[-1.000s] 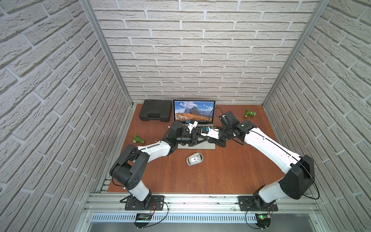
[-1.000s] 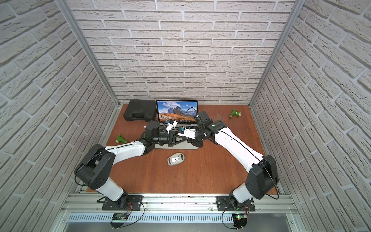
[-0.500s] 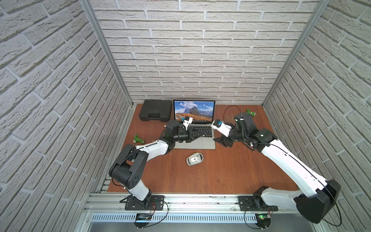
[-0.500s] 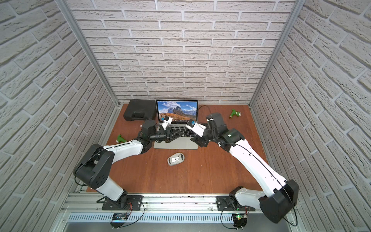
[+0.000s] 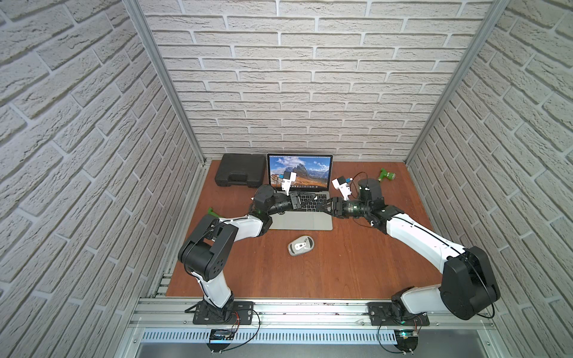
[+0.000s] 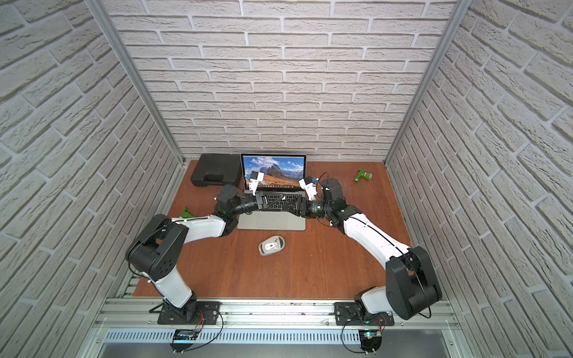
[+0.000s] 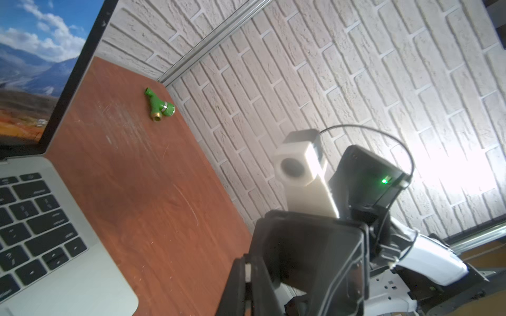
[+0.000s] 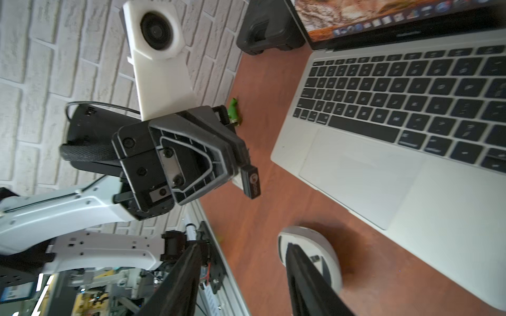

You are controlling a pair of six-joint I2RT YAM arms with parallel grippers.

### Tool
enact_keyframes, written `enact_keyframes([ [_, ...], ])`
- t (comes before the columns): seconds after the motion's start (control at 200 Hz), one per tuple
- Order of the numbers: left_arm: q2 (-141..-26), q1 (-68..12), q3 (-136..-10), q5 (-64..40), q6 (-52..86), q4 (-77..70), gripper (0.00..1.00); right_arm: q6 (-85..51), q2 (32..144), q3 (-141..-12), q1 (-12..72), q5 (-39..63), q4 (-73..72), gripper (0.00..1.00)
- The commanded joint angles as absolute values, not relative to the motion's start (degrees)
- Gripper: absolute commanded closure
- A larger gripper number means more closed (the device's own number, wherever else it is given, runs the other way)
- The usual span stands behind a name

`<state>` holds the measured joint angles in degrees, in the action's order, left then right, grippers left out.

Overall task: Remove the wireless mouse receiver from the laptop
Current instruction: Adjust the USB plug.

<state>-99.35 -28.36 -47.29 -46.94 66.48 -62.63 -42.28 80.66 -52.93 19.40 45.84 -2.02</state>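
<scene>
**Unplugged and held aloft**

In both top views we find the left gripper (image 5: pixel 311 198) and right gripper (image 5: pixel 323 207) tip to tip over the laptop (image 5: pixel 299 222). The black case (image 5: pixel 240 170) is shut, its contents unseen. The left wrist view shows nothing plugged along the laptop's visible edge. In the right wrist view the wireless mouse receiver (image 8: pixel 251 179) sits pinched in the left jaws, clear of any port. We judge it is being offered for a handover. The right jaws stand moderately apart, empty.

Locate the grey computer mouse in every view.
In a top view: mouse on the table, in front of the laptop.
In a top view: same spot.
Left wrist: not in it.
Right wrist: mouse by the trackpad's corner, partly behind a finger of the right gripper.
Shared landmark: the laptop, in all four.
</scene>
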Motion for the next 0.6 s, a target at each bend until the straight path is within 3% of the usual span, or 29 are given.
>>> enact_keyframes([
  [0.0,-100.62,-28.62,-47.04,-46.95,71.67,-76.51,1.00,-49.69,80.22,-52.87,19.47,49.08,-14.67,0.44],
  [0.33,-99.47,-28.87,-45.95,-46.97,74.40,-79.26,1.00,-44.02,78.78,-55.16,15.73,48.91,-7.32,0.49],
  [0.595,-98.78,-29.38,-45.97,-47.52,74.64,-79.15,1.00,-48.08,80.85,-56.59,15.30,52.70,-12.76,0.56],
])
